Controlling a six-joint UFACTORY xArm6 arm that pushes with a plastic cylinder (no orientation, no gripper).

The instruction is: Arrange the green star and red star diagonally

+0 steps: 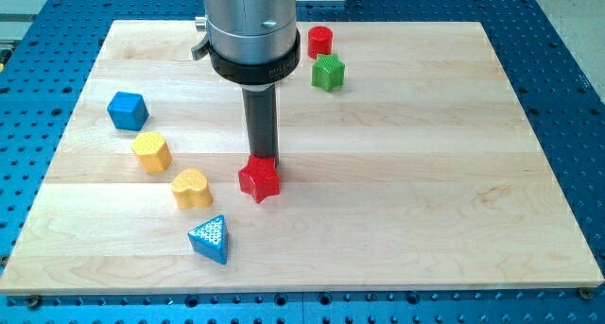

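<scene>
Red star-shaped block (259, 179) touches my tip (262, 159), a plain rod that grasps nothing, mid-board. Green star-shaped block (328, 72) sits well apart toward the view's top, just beside a red cylinder (320, 42); between the two stars lies bare wooden board (425, 154).

arm housing (253, 26) chopped off by the view's top, my tip (261, 161) tucked right behind the red star (259, 179) so can't tell if it's touching, red cylinder (320, 42) partly blocked by the green star (328, 73)

no legible text, labels, brands, numbers or signs found on the pale wooden board (397, 173), coloured blocks or arm.
</scene>
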